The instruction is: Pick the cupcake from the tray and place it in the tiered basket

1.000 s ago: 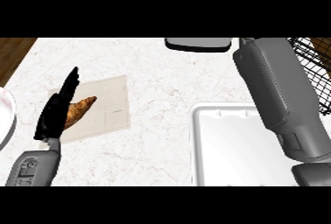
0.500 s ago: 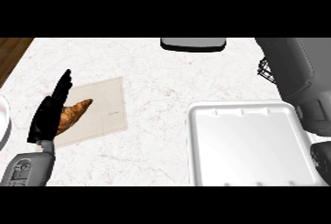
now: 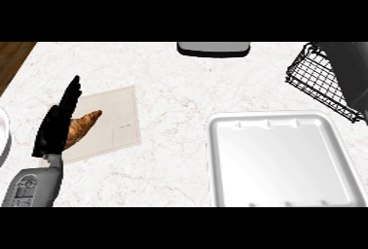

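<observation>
White rectangular plastic tray (image 3: 284, 165) at lower right w/ nothing visible in it; no cupcake shows anywhere. Black wire tiered basket (image 3: 320, 80) at upper right, partly cut by a grey forearm (image 3: 352, 68) at the right edge. Right hand not in view, so its state can't be told. Judged: probably the place step, cupcake likely carried or hidden near the basket; next calls for setting it inside a tier. Left hand (image 3: 57, 121) at left, fingers straight, resting by a brown croissant (image 3: 82, 126) on a beige mat (image 3: 115, 121) on the white marble tabletop (image 3: 179, 97). Dark grey object (image 3: 214, 47) at top centre, cut off, unclear.
</observation>
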Robot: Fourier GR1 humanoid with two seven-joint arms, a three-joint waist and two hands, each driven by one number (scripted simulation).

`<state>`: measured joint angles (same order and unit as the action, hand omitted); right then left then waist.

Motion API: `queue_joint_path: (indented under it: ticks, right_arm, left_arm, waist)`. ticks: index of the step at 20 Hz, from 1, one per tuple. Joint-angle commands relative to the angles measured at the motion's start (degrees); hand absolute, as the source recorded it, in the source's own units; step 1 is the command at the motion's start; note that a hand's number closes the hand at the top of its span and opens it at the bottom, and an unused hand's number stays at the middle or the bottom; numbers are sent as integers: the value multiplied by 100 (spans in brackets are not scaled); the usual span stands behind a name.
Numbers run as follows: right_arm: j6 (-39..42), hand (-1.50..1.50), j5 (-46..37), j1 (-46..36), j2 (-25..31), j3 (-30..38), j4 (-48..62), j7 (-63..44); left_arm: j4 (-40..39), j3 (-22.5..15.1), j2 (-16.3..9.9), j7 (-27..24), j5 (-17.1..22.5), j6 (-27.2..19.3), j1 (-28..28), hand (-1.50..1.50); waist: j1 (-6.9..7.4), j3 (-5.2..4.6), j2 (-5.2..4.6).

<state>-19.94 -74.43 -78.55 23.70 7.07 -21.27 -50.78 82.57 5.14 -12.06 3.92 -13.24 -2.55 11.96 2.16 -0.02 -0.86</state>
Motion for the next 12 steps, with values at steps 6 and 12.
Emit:
queue_joint_path:
  ticks: [6,12]
  right_arm:
    - [332,150,-595,59,648,-303,801,-104]
    - [312,150,-279,317,993,-36,872,875]
  left_arm:
    - [-66,-24,92,-149,-54,-74,-48,0]
    - [156,126,-103,30,137,189,-175,0]
  waist:
    - [16,2,-7]
    - [-18,6,17]
